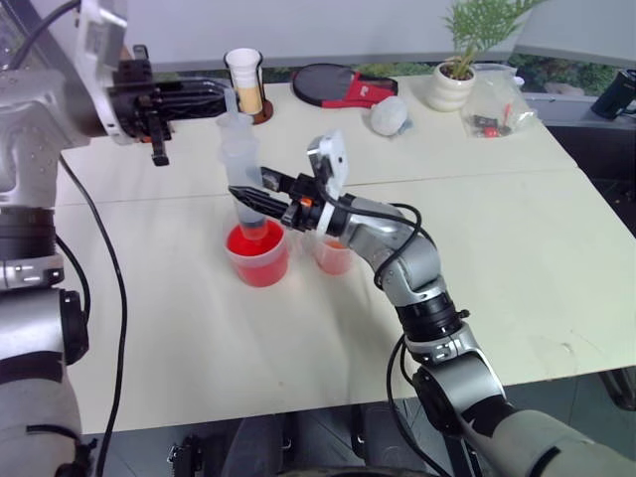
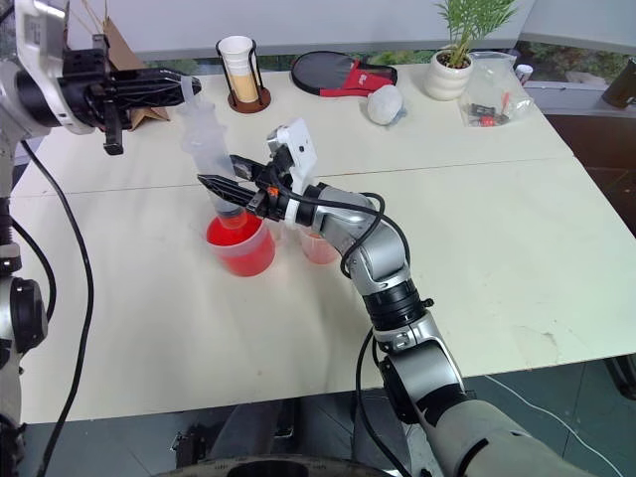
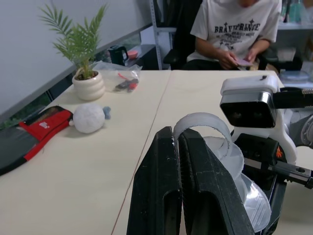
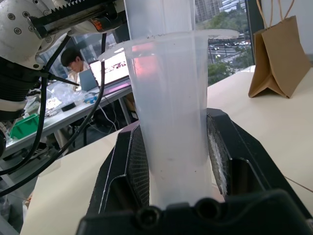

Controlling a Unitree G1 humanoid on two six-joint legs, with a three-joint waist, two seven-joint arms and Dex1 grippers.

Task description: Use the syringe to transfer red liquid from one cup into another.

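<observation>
**Syringe upright over the red beaker, both tools clamped on it**

We see the syringe (image 1: 241, 159) standing upright with its lower end inside the red beaker (image 1: 258, 254), which holds the red liquid (image 1: 253, 241). The right tool (image 1: 244, 195) is closed around the clear barrel, one black finger on each side, as the right wrist view shows plainly. The left tool (image 1: 221, 96) reaches in level from the left, its fingers pressed together on the top of the plunger. Just beside the beaker, to its right, stands the smaller orange-pink cup (image 1: 333, 256), partly hidden behind the right arm.

Both cups rest on a pale cream desk (image 1: 497, 248) with a seam running across it. Toward the far edge we see a white cup in a black wire stand (image 1: 244, 84), a red-and-black paddle (image 1: 338, 84), a white fluffy ball (image 1: 388, 115), a potted plant (image 1: 452, 75) and a clear bag (image 1: 497, 104). Beyond the desk, a person (image 3: 234, 29) sits, and a brown paper bag (image 4: 276, 56) stands on the desk.
</observation>
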